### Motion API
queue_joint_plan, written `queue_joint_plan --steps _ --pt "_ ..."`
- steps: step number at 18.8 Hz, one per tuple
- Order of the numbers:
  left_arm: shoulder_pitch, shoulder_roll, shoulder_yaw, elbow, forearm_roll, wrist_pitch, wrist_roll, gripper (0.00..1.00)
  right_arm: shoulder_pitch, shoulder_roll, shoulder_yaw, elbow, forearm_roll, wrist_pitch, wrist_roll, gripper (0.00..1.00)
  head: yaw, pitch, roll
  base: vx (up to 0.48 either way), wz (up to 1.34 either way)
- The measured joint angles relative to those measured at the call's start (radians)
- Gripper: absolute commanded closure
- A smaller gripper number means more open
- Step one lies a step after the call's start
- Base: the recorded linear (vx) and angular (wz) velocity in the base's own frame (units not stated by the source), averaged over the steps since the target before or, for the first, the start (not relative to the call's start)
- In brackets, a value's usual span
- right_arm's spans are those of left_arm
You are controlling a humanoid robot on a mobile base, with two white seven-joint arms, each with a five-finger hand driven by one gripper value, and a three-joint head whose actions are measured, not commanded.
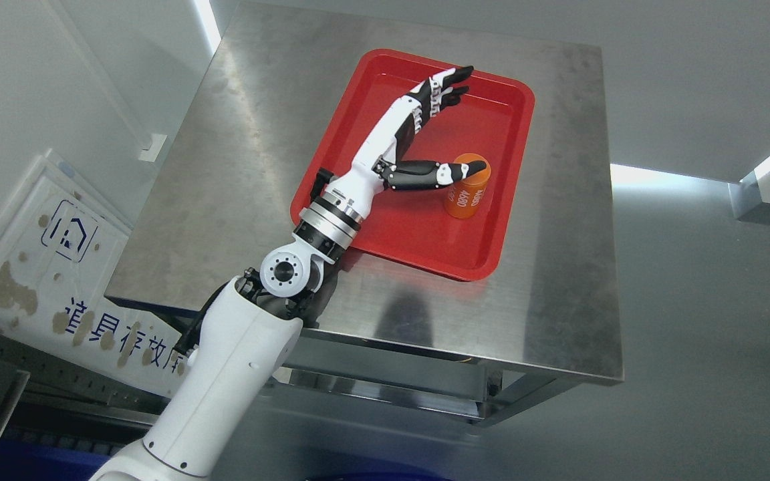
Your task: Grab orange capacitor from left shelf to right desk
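Observation:
An orange capacitor (467,188), a short cylinder with white print, stands upright in a red tray (398,237) on a steel table. My left hand (425,130) reaches over the tray with its fingers (448,83) stretched out and spread toward the tray's far side. Its thumb (425,175) points right and its tip is above the top edge of the capacitor. The hand is open and holds nothing. My right arm does not show.
The steel table (244,160) has bare surface left of the tray and along its front edge (465,354). A white sign board with blue print (57,267) leans at the left, below the table. Grey floor lies to the right.

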Motion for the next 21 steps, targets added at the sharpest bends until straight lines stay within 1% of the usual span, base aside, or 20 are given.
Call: queue_joint_plan --steps 5,9,13,16,17,18,21 --pt "-0.053 0.0 0.116 -0.015 0.0 -0.065 0.006 0.01 0.0 0.0 0.0 0.0 0.0 0.0 0.0 0.0 0.0 0.0 0.0 -0.021 0.03" --pt "-0.026 0.0 0.227 -0.039 0.0 -0.083 0.062 0.0 0.0 0.0 0.0 0.0 0.0 0.0 0.0 0.0 0.0 0.0 0.0 -0.016 0.02" --pt "0.084 0.0 0.327 -0.085 0.0 -0.061 0.073 0.01 0.0 0.0 0.0 0.0 0.0 0.0 0.0 0.0 0.0 0.0 0.0 -0.014 0.02" --pt "0.174 0.0 0.378 -0.106 0.0 -0.057 0.039 0.02 0.0 0.0 0.0 0.0 -0.002 0.0 0.0 0.0 0.0 0.0 0.0 -0.016 0.02" --pt "0.208 0.0 0.395 -0.113 0.0 -0.058 0.023 0.02 0.0 0.0 0.0 0.0 -0.052 0.0 0.0 0.0 0.0 0.0 0.0 -0.015 0.02" --pt "0.236 0.0 0.408 -0.119 0.0 -0.058 0.015 0.02 0.0 0.0 0.0 0.0 -0.068 0.0 0.0 0.0 0.0 0.0 0.0 -0.015 0.02" --pt "0.299 0.0 0.439 -0.133 -0.002 -0.059 0.002 0.03 0.0 0.0 0.0 0.0 -0.041 0.0 0.0 0.0 0.0 0.0 0.0 -0.018 0.02"
